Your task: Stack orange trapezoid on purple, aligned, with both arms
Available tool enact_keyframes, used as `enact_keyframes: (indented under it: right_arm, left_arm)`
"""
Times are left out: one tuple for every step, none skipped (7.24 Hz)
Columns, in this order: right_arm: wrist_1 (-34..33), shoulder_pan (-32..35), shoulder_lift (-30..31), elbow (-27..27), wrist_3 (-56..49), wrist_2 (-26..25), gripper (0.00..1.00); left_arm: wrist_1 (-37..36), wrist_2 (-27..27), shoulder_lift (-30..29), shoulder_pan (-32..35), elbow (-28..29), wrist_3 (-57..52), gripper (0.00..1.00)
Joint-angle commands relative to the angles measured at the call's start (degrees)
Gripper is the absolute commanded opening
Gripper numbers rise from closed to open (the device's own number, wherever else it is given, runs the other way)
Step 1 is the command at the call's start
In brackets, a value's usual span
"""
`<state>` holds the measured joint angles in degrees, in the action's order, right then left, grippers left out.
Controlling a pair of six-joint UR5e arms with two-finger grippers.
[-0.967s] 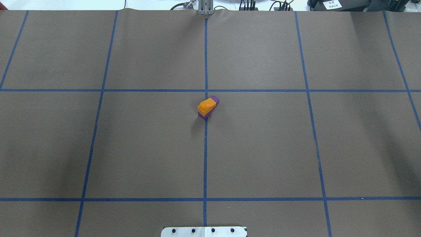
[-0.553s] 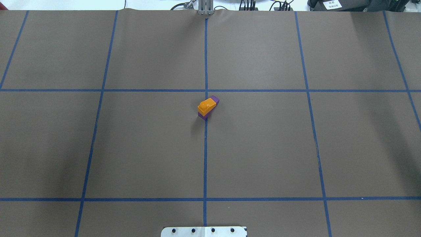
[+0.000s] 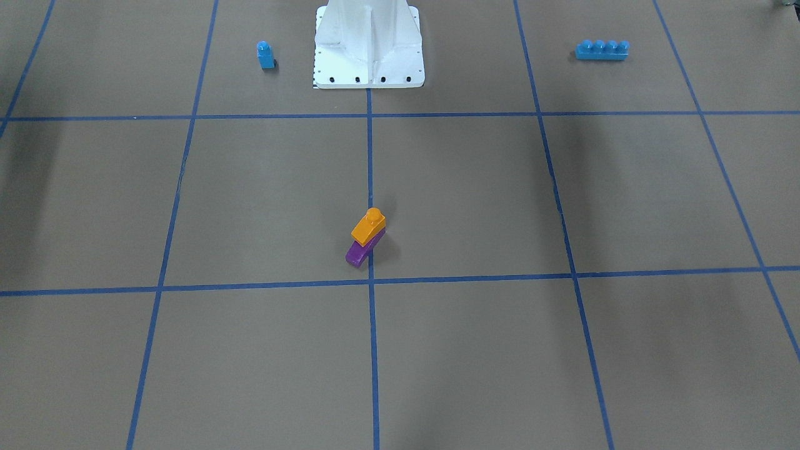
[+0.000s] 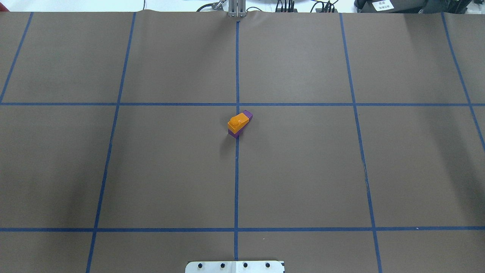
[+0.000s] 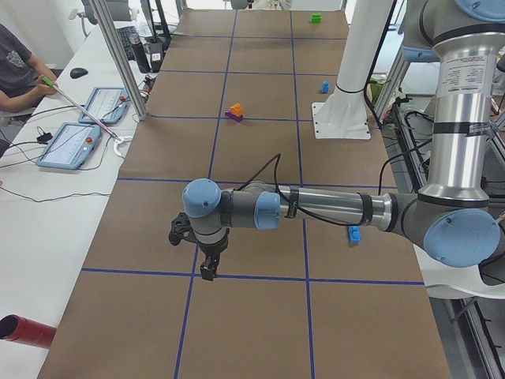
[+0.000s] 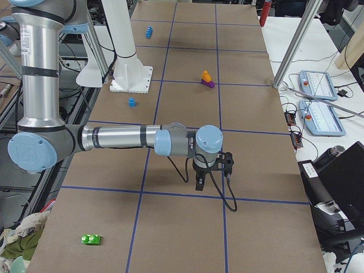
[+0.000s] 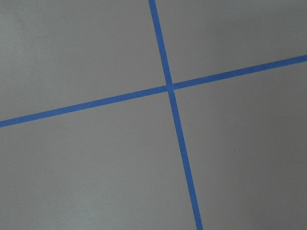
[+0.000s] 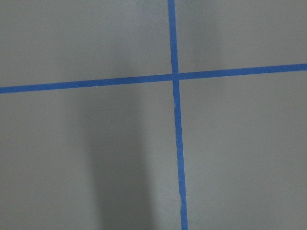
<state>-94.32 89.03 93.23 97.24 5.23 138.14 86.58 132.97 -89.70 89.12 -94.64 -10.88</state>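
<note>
orange trapezoid (image 4: 238,123), purple (image 3: 357,253), brown table (image 4: 303,170), blue grid lines (image 4: 236,182)

**TABLE SURFACE: 5 ITEMS RESTING ON IT**

Table (image 4: 303,170) covered in brown paper, marked into a grid by blue tape (image 4: 236,182). Purple brick (image 3: 357,254) lies near centre, touching 1 tape line. White base (image 3: 369,44) stands at the robot's edge. 1 small blue brick (image 3: 265,55) sits beside it, and 1 long blue brick (image 3: 602,50) lies farther off on the opposite side. 1 green brick (image 6: 91,239) lies near the right end.

Orange plastic trapezoid brick (image 3: 369,226) sits on purple plastic wedge brick (image 3: 357,255), centre of bench (image 4: 341,170); blue four-stud plastic brick (image 3: 602,49) near robot-side edge.
</note>
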Motion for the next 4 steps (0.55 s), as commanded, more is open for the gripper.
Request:
enact_keyframes:
  right_arm:
    - [0.19, 0.36, 0.19, -0.38, -0.49, 0.72, 1.0]
    - [0.19, 0.35, 0.28, -0.38, -0.48, 0.03, 1.0]
    - [0.19, 0.7, 0.28, -0.21, -0.57, -0.15, 1.0]
    - [0.19, 1.05, 0.28, -0.12, -0.49, -0.33, 1.0]
  left_arm:
    - [0.0, 0.01, 0.06, 0.0, -0.19, 0.16, 1.0]
    - [0.0, 0.01, 0.06, 0.0, -0.19, 0.16, 1.0]
    - [0.0, 0.01, 0.14, 0.0, -0.19, 0.16, 1.0]
    - [0.0, -0.08, 0.14, 0.0, -0.19, 0.25, 1.0]
